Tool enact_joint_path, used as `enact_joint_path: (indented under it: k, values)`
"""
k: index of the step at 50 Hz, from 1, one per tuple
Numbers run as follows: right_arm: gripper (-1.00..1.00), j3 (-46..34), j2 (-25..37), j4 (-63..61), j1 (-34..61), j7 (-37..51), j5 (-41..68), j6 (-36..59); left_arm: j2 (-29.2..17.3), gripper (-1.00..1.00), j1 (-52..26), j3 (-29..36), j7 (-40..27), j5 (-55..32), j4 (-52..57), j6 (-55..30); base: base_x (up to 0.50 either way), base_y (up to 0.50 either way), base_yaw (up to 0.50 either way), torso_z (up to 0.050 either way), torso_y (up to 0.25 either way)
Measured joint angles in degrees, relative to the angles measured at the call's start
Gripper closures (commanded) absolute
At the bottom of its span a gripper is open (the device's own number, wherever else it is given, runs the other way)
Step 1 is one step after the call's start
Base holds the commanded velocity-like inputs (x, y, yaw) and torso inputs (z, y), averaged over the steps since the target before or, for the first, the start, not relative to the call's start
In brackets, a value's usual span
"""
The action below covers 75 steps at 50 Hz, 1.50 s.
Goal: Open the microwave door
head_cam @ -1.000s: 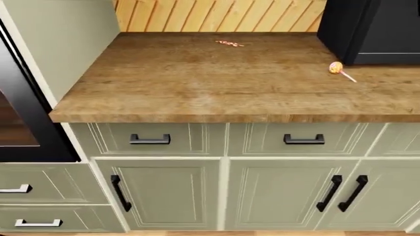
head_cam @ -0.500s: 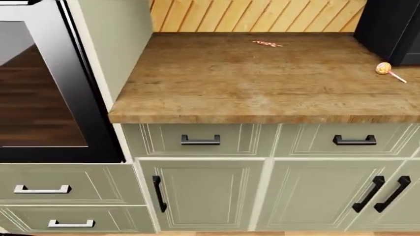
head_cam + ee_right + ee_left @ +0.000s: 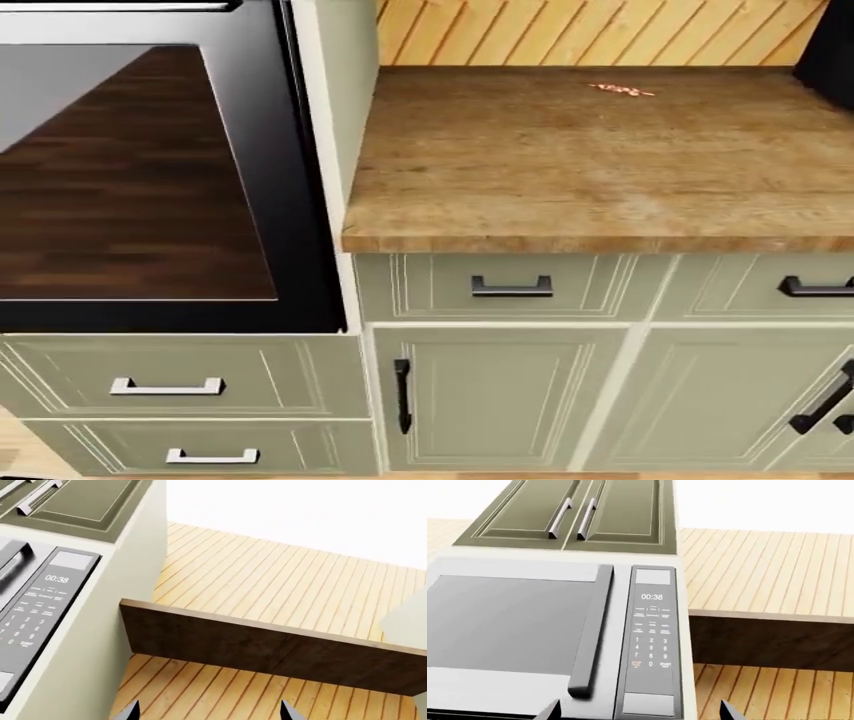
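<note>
The microwave door (image 3: 514, 625) shows in the left wrist view as a grey panel with a wide window. A long grey bar handle (image 3: 590, 635) runs along its edge, beside a keypad (image 3: 652, 630) that reads 00:38. It looks shut, flush with the cabinet around it. My left gripper (image 3: 639, 712) is open, short of the keypad's lower end, touching nothing. The right wrist view catches only the keypad (image 3: 40, 605) and a bit of the handle (image 3: 13, 562). My right gripper (image 3: 210, 712) is open over slatted wood. The head view shows neither gripper nor the microwave door.
A large glossy black oven front (image 3: 134, 170) fills the head view's left, with two drawers under it. The wooden counter (image 3: 587, 160) carries a small candy scrap (image 3: 621, 90) and, at the far right, the corner of a matte-black box (image 3: 834, 40). Cabinet doors (image 3: 574, 515) sit above the microwave.
The head view has swung left: the oven front has grown across the left side, the black box has slid to the right edge, and the lollipop has left the view.
</note>
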Motion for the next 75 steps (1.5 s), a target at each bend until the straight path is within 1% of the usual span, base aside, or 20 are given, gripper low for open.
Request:
enact_joint_path:
  k: [20, 29, 45, 61, 65, 68, 75]
  values:
    - [-1.00, -0.1, 1.5, 0.2, -1.7, 1.0, 0.5, -2.5, -1.3, -1.00, 0.1, 1.7, -0.3, -0.6, -0.2, 0.6, 0.01, 0.50, 0.00, 0.000, 0.000]
    - [-1.00, 0.2, 2.1, 0.2, -2.7, 1.5, 1.0, -3.7, -1.5, -1.00, 0.0, 1.6, -0.4, -1.6, -0.3, 0.8, 0.00, 0.00, 0.00, 0.048, 0.000]
    - [-1.00, -0.5, 2.9, 0.7, -2.9, 2.5, 1.8, -4.6, -1.8, -1.00, -0.2, 1.5, -0.9, -2.6, -0.4, 0.8, 0.47, 0.00, 0.00, 0.000, 0.000]
    - [-1.00, -1.1, 3.9, 0.8, -3.2, 3.2, 1.9, -5.7, -2.5, -1.00, -0.9, 2.0, -1.6, -2.9, -0.7, 0.5, 0.09, 0.00, 0.00, 0.000, 0.000]
    - [-1.00, -1.2, 4.1, 0.8, -3.5, 3.4, 1.9, -6.1, -3.2, -1.00, -2.4, 2.3, -2.2, -3.5, -1.0, -0.9, 0.00, 0.00, 0.00, 0.000, 0.000]
    - [-1.00, -1.2, 4.2, 0.8, -3.7, 3.5, 2.0, -6.4, -3.9, -1.00, -5.2, 2.7, -3.0, -4.6, -1.7, -3.2, 0.00, 0.00, 0.00, 0.000, 0.000]
    - [-1.00, -0.8, 4.4, 0.7, -4.5, 3.9, 2.2, -7.4, -4.9, -1.00, -16.5, 5.7, -4.9, -7.6, -6.7, -10.4, 0.00, 0.00, 0.00, 0.000, 0.000]
